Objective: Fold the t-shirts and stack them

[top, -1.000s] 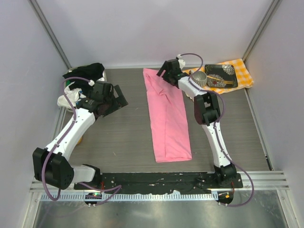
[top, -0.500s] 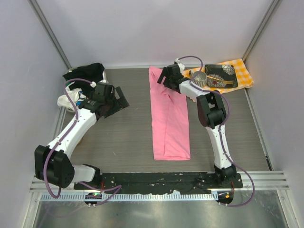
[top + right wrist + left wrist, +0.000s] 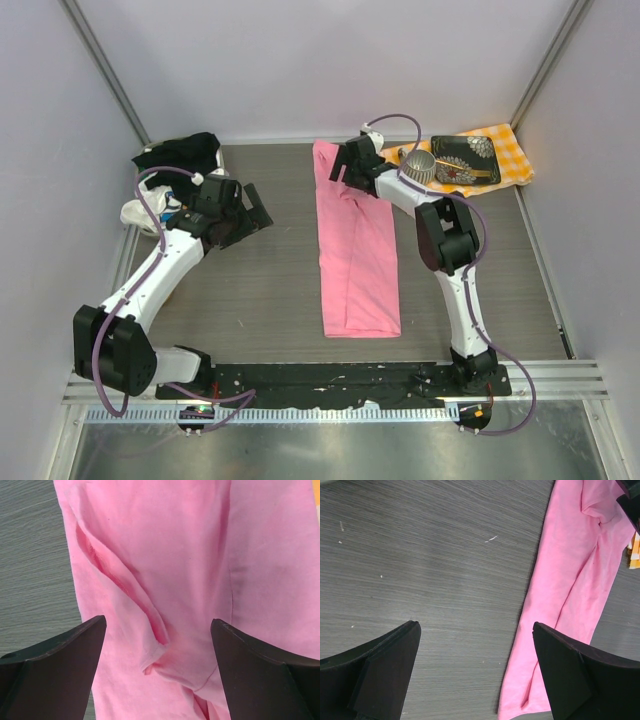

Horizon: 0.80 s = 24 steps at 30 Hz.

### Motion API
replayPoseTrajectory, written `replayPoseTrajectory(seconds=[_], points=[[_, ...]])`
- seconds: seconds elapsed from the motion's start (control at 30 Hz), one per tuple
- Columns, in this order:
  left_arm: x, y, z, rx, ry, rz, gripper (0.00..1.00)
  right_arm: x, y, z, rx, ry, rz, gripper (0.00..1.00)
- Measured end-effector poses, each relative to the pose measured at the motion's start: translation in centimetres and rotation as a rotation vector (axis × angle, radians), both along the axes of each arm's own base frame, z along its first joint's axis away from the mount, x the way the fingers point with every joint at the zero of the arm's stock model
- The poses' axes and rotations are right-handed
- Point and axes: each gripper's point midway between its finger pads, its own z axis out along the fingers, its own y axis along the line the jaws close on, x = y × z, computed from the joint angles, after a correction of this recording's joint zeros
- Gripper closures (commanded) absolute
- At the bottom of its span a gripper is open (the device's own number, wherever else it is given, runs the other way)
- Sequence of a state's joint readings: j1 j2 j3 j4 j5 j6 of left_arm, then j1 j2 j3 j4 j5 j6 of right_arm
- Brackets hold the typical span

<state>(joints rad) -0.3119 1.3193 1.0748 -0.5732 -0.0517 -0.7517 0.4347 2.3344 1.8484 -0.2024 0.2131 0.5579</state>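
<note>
The pink t-shirt [image 3: 358,250] is lying folded into a long narrow strip mid-tabletop [image 3: 260,290]; a black shirt [image 3: 185,150] and a white shirt [image 3: 135,212] are sitting crumpled at the far-left corner.

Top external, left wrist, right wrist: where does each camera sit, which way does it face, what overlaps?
Top external: above and behind the arm bases, looking down on the dark wood-grain table; both arms show, left gripper and right gripper open.
Left wrist: on the left arm, facing down at bare table and the folded bright pink cloth t-shirt; its black fingers frame the bottom.
Right wrist: close above that t-shirt's folds, facing down; its black fingers at the bottom corners.
Shared: all three show the pink t-shirt.
</note>
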Motion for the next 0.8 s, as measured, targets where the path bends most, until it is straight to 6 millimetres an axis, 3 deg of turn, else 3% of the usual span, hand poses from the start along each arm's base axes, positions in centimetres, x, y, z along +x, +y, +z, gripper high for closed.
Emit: replayPoseTrajectory(seconds=[0.23,0.57,0.8], points=[[0.0,0.0,0.0,0.0,0.0,-0.001,0.0,-0.6,0.8,2.1,-0.05,-0.037,0.034,0.08],[0.0,0.0,0.0,0.0,-0.001,-0.001,0.0,-1.5,1.5,1.8,-0.063,-0.017,0.054,0.08],[0.0,0.0,0.0,0.0,-0.001,-0.001,0.0,-1.0,1.9,2.6,-0.054,-0.027,0.058,0.08]])
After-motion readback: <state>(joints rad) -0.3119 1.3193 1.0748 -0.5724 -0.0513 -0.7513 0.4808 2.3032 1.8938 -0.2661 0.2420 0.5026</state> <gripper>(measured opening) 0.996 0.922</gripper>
